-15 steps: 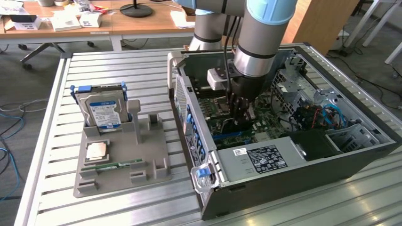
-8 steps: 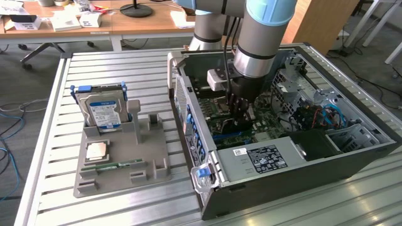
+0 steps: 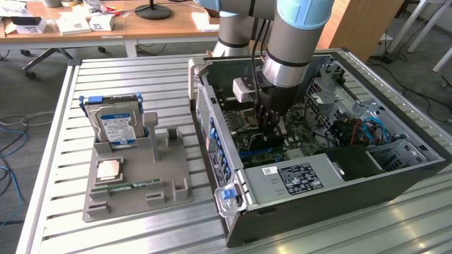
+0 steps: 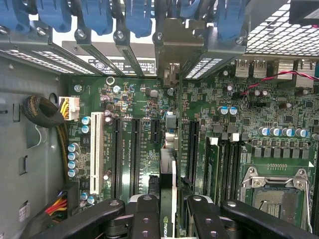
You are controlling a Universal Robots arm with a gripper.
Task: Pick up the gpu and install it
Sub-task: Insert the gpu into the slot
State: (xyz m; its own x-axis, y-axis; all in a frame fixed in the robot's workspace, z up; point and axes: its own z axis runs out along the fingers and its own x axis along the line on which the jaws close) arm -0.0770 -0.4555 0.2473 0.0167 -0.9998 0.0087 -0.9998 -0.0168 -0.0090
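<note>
Inside computer case, tool grips gpu above motherboard slots; NVIDIA logo on card

Soft room light outside, harsh bright patches and shade inside the case.

In the exterior view, even light from above falls on the slatted table, which shines pale and carries no hard shadows. The arm throws a dim shade into the open computer case, whose inside stays darker than its rim. In the wrist view, light pours through the vented back panel and burns its grille almost white. The green board is evenly lit, and the grey wall beside it is duller. The card shows a washed-out white edge. The black gripper fingers carry only small highlights.
</note>
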